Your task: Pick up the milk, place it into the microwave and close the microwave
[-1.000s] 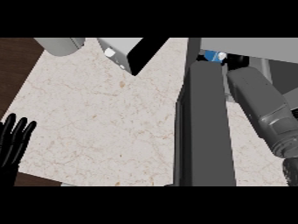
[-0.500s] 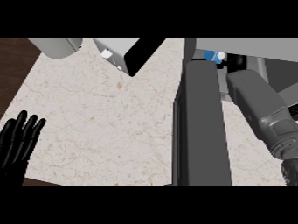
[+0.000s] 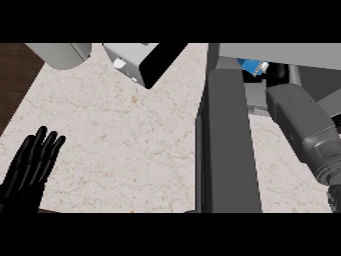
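milk (image 3: 251,66) looks in the microwave (image 3: 306,51), right robot hand (image 3: 278,76) grip can't tell, left robot hand (image 3: 27,167) open, empty; door (image 3: 228,150) not shut yet

The dark grey flat microwave door (image 3: 225,145) stands open, edge-on, right of the middle of the pale speckled stone counter (image 3: 129,130). Right of it the grey right forearm (image 3: 306,130) extends into the opening, with the blue and white milk carton (image 3: 254,66) at its far end. Left of the door, a grey cylinder (image 3: 58,52) and a grey box (image 3: 129,57) stand at the far edge, and the black left hand (image 3: 29,170) is over the near left corner.
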Available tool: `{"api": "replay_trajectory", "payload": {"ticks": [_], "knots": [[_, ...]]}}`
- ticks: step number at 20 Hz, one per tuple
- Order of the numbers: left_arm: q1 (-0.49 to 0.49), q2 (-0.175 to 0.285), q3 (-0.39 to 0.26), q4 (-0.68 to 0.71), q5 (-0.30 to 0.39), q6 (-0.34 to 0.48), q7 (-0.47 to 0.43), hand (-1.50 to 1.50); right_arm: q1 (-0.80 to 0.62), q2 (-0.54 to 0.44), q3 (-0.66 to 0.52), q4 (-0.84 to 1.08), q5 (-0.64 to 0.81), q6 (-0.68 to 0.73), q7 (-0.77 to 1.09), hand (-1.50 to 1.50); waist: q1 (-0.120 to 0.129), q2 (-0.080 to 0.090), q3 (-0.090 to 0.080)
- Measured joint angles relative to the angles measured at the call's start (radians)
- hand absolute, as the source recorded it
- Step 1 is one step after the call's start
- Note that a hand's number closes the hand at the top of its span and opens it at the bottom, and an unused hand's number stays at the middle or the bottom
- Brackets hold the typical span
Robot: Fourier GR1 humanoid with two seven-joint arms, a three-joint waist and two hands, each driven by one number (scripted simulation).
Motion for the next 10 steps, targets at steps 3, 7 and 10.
{"api": "replay_trajectory", "payload": {"ticks": [3, 7, 10], "knots": [[-0.001, -0.004, -0.016, 0.003, -0.010, 0.004, -0.009, -1.50, 0.019, -0.001, -0.005, -0.002, -0.005, 0.034, -0.019, -1.50, -0.007, -0.004, 0.000], [-0.010, -0.007, -0.036, 0.011, -0.018, 0.024, -0.010, -1.50, 0.040, 0.001, -0.014, -0.006, -0.013, 0.079, -0.045, -1.50, -0.018, -0.008, 0.000], [-0.003, -0.007, -0.051, 0.011, -0.024, 0.036, -0.009, -1.50, 0.060, 0.001, -0.024, -0.009, -0.023, 0.098, -0.063, -1.50, -0.026, -0.013, -0.001]]}}
